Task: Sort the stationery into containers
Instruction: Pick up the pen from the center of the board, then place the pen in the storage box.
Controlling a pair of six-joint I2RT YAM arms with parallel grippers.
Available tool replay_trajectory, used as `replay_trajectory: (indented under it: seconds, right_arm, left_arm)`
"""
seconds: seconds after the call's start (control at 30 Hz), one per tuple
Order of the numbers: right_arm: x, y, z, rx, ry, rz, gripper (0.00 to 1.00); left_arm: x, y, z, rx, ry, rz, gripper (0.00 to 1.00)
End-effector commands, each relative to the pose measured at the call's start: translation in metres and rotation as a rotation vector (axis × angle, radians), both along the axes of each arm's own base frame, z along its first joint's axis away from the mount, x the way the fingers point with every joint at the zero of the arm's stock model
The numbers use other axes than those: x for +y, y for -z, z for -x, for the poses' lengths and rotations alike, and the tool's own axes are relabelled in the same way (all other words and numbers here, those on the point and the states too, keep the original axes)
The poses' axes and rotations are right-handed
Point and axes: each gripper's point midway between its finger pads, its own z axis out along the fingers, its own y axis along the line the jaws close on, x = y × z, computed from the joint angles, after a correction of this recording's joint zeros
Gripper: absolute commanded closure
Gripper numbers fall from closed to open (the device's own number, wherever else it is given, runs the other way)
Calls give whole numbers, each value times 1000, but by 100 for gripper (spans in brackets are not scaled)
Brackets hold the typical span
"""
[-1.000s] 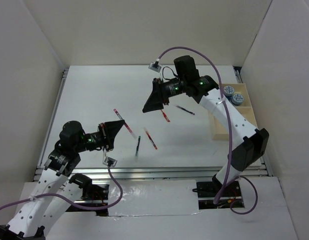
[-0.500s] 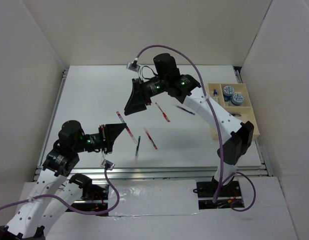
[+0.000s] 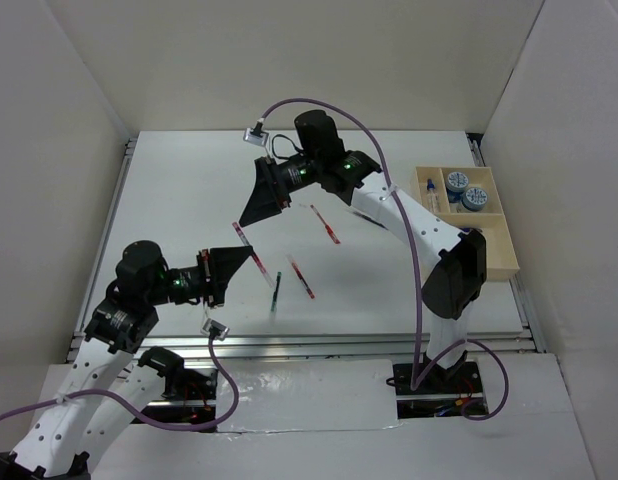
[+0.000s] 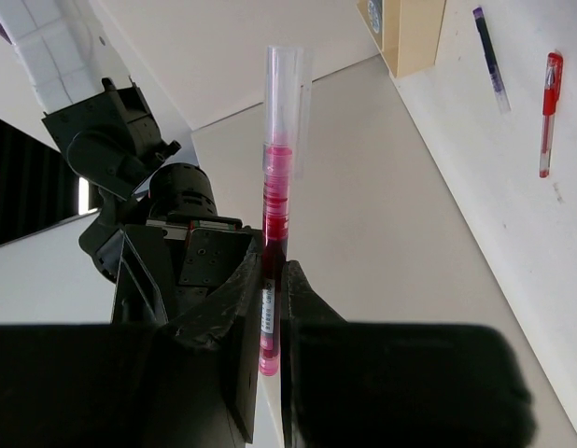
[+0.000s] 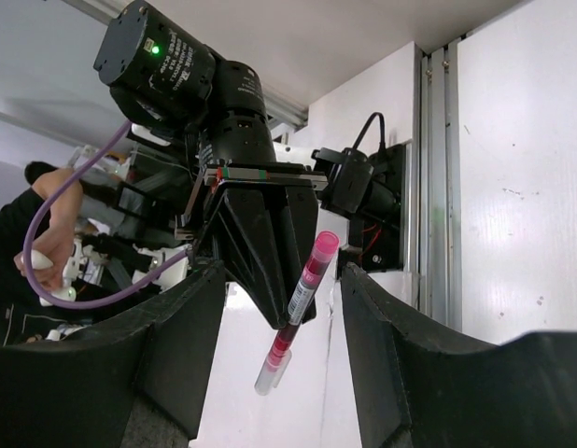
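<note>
My left gripper (image 3: 249, 252) is shut on a red pen (image 3: 240, 235) and holds it off the table, clear cap end outward. In the left wrist view the pen (image 4: 274, 215) stands straight up from the shut gripper (image 4: 273, 285). My right gripper (image 3: 244, 218) is open and faces the left one, its tips close to the pen's pink end. Through the right wrist camera the pen (image 5: 298, 303) shows in the gap of the open gripper (image 5: 284, 275), touching neither finger. The beige tray (image 3: 470, 240) at the right holds two blue-and-white rolls (image 3: 466, 189) and a small bottle (image 3: 430, 190).
On the table lie two red pens (image 3: 325, 224) (image 3: 302, 277), a dark pen (image 3: 277, 290) and another dark pen (image 3: 373, 219) partly under the right arm. White walls enclose the table on three sides. A metal rail (image 3: 369, 343) runs along the near edge.
The right arm has swung left across the table, bringing its open gripper up to the pen's pink end. The left gripper and its pen have stayed in place.
</note>
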Motion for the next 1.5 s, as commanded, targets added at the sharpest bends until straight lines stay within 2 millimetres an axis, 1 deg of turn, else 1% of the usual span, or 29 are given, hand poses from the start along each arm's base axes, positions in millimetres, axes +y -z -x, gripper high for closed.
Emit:
replay_trajectory:
  seconds: [0.0,0.33,0.53,0.63,0.67,0.7,0.73,0.77,0.8,0.83,0.87,0.9,0.93,0.97,1.0,1.03,1.07,1.1,1.13,1.17,1.2,1.23,1.27,1.3,1.33,1.37,1.4,1.43,1.47]
  right_arm:
    - [2,-15,-1,-63,-14,-55,41]
    - [11,-4,9,-39,-60,-45,44]
    - [17,-7,17,-28,-91,-54,48]
    - [19,-7,20,-4,-109,-60,57]
    - [19,-8,19,-2,-111,-63,65]
    - [19,-8,20,3,-114,-63,69]
    - [19,-9,19,1,-112,-66,78]
    - [19,-9,20,1,-116,-67,81]
    - [18,-10,21,-1,-118,-69,87]
    - [17,-11,22,-2,-119,-70,89]
    - [16,-13,23,-15,-122,-76,91]
    - [14,-16,25,-31,-121,-81,93]
    - [11,-13,26,-21,-113,-61,97]
    - [8,-12,24,-71,-108,-71,98]
    - [0,-12,26,-70,-86,-42,99]
    - [-8,-12,16,-97,-50,-34,100]
    - [-17,-8,7,-184,-30,-39,100]
    - [-34,-4,6,-183,3,15,100]
    - [-51,1,-19,-247,98,57,100]
    - [-68,3,-30,-388,121,64,100]
    - [-89,16,-32,-382,145,145,100]
    - [-119,23,-59,-447,234,223,100]
    - [-139,30,-68,-498,256,284,100]
    - [-165,44,-69,-555,227,366,100]
    - [-205,52,-93,-592,313,474,100]
    - [-227,53,-100,-611,347,521,100]
    - [-250,58,-101,-637,343,566,100]
    - [-277,64,-108,-668,370,650,100]
    - [-309,60,-113,-699,436,705,100]
  left_arm:
    - [-7,-40,19,-291,96,-11,100]
    - [-4,-46,15,-301,65,-2,100]
    - [-3,-46,12,-309,49,-2,100]
    - [-3,-43,11,-311,47,-10,100]
    - [-3,-43,11,-311,46,-8,100]
    - [-2,-43,12,-315,45,-10,100]
    - [-2,-42,11,-311,40,-14,100]
    - [-1,-41,11,-308,37,-15,99]
    - [0,-37,11,-294,33,-19,94]
    - [0,-35,12,-285,34,-19,85]
    - [0,-33,10,-270,26,-21,69]
    - [2,-31,10,-256,17,-25,9]
    - [3,-29,10,-245,12,-27,1]
    - [5,-28,8,-217,-9,-21,1]
    - [7,-29,7,-202,-22,-17,1]
    - [8,-28,5,-177,-37,-13,1]
    - [11,-28,4,-162,-57,-13,1]
    - [13,-29,4,-142,-69,-9,1]
    - [16,-29,3,-75,-93,19,1]
    - [19,-30,1,-43,-125,33,1]
    - [23,-30,-1,44,-156,65,1]
    - [26,-31,-4,101,-185,90,1]
    - [33,-36,-8,143,-240,116,1]
    - [36,-31,-11,249,-279,149,1]
    - [39,-17,-16,334,-317,131,1]
    - [42,-14,-19,382,-348,126,1]
    - [46,-4,-22,488,-403,147,1]
    - [46,3,-30,574,-440,171,1]
    - [50,5,-36,723,-517,270,1]
